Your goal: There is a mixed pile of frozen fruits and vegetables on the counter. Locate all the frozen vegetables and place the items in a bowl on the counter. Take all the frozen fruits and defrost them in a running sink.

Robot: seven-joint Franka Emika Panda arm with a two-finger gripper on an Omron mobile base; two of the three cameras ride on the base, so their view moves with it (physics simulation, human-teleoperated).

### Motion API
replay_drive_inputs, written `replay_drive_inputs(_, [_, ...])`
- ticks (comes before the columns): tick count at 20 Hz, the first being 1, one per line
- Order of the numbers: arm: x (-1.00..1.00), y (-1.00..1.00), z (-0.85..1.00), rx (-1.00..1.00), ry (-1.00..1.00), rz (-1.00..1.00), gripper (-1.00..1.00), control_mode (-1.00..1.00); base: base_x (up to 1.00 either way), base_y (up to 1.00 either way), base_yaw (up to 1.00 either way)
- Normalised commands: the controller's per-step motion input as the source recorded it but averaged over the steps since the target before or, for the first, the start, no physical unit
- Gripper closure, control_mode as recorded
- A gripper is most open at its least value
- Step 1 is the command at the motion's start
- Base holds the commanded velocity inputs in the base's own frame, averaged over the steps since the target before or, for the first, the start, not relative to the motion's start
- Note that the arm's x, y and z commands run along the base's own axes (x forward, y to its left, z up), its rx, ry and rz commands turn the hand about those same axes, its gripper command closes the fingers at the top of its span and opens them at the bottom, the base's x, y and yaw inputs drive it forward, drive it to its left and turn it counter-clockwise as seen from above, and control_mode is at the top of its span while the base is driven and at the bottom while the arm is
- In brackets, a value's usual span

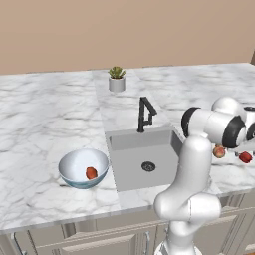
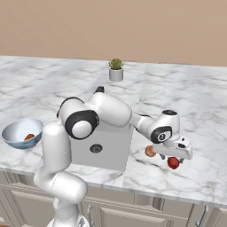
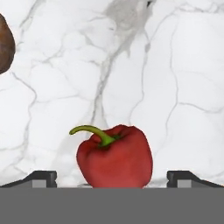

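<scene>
A dark red bell pepper (image 3: 114, 159) with a green stem lies on the white marble counter (image 3: 144, 78), between my two finger tips. My gripper (image 3: 112, 179) is open, its tips standing clear of the pepper on both sides. In the right base view the gripper (image 2: 174, 156) hovers just over the pepper (image 2: 173, 163), right of the sink (image 2: 106, 142). An orange-peach ball (image 2: 150, 151) rests beside it, also the ball (image 1: 219, 152) and the pepper (image 1: 245, 157). The pale blue-white bowl (image 1: 74, 162) left of the sink holds an orange-red lump (image 1: 91, 173).
A black faucet (image 1: 145, 113) stands behind the grey basin with its dark drain (image 1: 148, 166). A small white pot with a green plant (image 1: 117, 79) sits farther back. A brownish ball (image 3: 4, 43) lies at the hand view's left edge. My arm stretches over the sink's right side.
</scene>
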Motion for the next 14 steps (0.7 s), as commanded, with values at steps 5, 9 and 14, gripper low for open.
replay_drive_inputs(5, [0.00, 0.00, -0.23, 0.00, 0.01, -0.04, -1.00, -1.00, 0.00, 0.00, 0.00])
replay_drive_inputs(9, [0.00, 0.00, -0.12, 0.00, 0.00, -0.02, 1.00, -1.00, 0.00, 0.00, 0.00])
replay_drive_inputs(14, [-0.06, 0.00, 0.04, 0.00, 0.00, 0.00, 1.00, -1.00, 0.00, 0.00, 0.00])
